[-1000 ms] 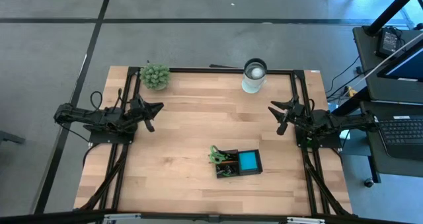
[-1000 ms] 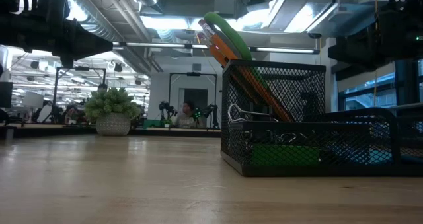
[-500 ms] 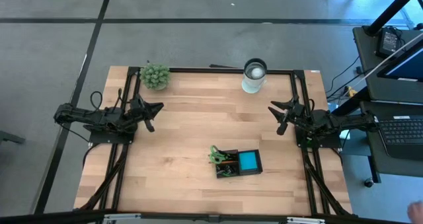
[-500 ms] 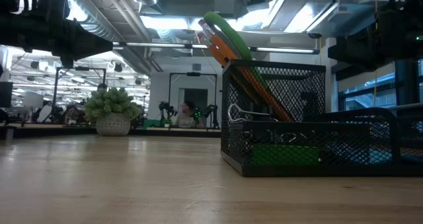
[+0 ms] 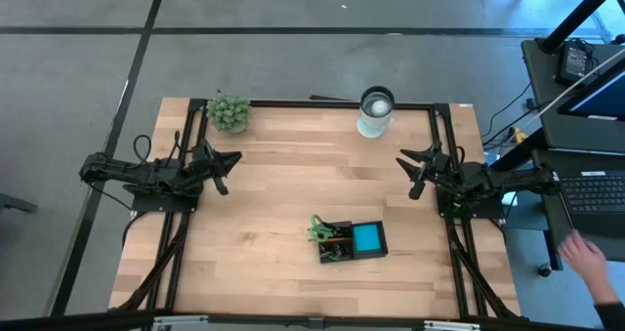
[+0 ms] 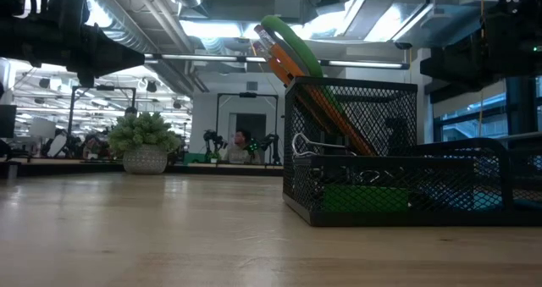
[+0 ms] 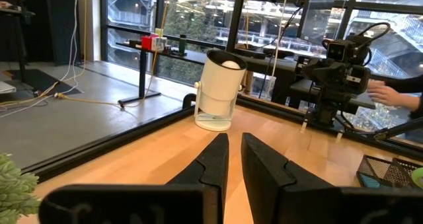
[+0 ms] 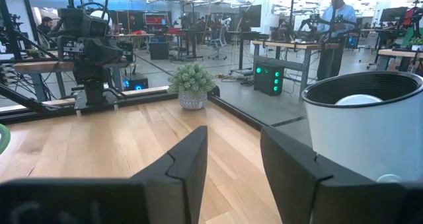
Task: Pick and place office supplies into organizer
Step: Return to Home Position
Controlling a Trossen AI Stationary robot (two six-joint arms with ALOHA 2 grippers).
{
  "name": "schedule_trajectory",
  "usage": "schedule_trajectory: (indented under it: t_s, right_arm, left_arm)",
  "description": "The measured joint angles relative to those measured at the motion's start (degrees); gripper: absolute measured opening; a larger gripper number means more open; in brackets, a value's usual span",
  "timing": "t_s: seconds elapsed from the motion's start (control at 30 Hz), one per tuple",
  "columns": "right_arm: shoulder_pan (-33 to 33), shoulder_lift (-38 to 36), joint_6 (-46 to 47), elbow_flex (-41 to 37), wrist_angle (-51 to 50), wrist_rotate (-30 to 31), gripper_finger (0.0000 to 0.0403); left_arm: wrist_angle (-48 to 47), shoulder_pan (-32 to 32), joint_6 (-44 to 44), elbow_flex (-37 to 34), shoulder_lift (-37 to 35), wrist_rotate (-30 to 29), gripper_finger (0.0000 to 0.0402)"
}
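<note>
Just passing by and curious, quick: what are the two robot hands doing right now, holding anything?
Left gripper, by the wooden table's left edge: fingers barely apart, holding nothing.
Right gripper, by its right edge: fingers open, holding nothing.

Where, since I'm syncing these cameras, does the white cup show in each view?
High view: white cup on the table, top edge, right of centre.
Low view: not in it.
Left wrist view: white cup straight ahead.
Right wrist view: white cup close, to one side.
Shared landmark: the plant.
</note>
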Motion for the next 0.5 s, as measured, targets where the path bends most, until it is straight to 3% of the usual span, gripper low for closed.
schedule_trajectory:
  t_s: [0.5]
  right_arm:
    - [0.0, 0.0, 0.0, 0.02, 0.0, 0.0, 0.0143]
  left_arm:
    - [0.0, 0.01, 0.03, 0.0, 0.0, -0.01, 0.0036]
